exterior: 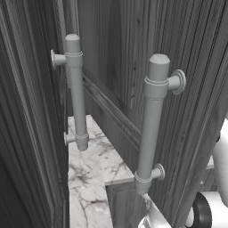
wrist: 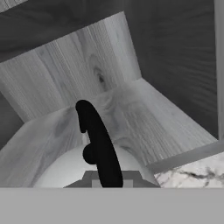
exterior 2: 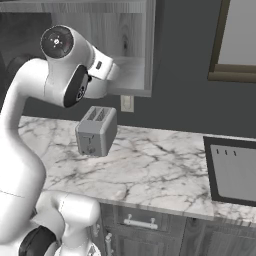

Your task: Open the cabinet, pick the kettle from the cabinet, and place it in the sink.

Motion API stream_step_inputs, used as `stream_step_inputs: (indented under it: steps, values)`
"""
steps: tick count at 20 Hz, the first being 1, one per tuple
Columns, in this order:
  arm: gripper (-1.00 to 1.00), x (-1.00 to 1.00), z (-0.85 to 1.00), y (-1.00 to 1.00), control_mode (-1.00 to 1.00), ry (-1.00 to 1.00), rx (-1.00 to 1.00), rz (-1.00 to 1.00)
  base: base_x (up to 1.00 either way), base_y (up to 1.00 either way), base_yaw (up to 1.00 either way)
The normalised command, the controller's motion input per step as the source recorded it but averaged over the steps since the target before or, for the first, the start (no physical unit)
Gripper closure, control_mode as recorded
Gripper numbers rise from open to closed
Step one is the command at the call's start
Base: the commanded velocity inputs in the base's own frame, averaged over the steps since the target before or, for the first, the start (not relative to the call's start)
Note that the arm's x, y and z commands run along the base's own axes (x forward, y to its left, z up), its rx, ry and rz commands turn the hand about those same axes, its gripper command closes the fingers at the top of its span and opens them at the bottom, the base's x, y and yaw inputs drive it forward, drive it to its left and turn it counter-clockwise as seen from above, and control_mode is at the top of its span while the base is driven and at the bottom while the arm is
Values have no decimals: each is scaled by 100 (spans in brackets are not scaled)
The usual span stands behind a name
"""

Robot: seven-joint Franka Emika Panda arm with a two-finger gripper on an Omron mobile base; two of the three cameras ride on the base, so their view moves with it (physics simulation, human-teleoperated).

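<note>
We see soft, even, rendered light with no glare. The cabinet [wrist: 131, 118] interior is pale and evenly lit just beyond the jaws, its side walls darker. The kettle [wrist: 65, 170] close under the jaws looks smooth and faintly blurred. The marble counter [exterior 2: 150, 165] is bright; the toaster [exterior 2: 96, 131] casts hardly any shadow.

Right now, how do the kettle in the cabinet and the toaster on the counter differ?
The kettle is rounded and silvery-white with a thin dark arched handle; the toaster is boxy and grey with slots on top. The kettle sits on the open cabinet's shelf, right at the gripper; the toaster stands below on the marble counter, untouched. Both are small and stand upright.
</note>
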Motion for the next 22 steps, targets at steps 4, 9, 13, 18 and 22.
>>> stream_step_inputs:
  steps: [4,9,13,18,22]
  values:
    - [100,-58,0,-11,-100,9,5,11,0,0,0]
    - [100,-48,-1,-6,-100,11,1,15,0,0,0]
    - [100,-45,-12,-14,-100,4,0,15,0,0,0]
    - [100,-54,-17,-13,-100,-2,0,16,0,0,0]
    - [100,-45,-26,-4,-100,-8,-2,21,0,0,0]
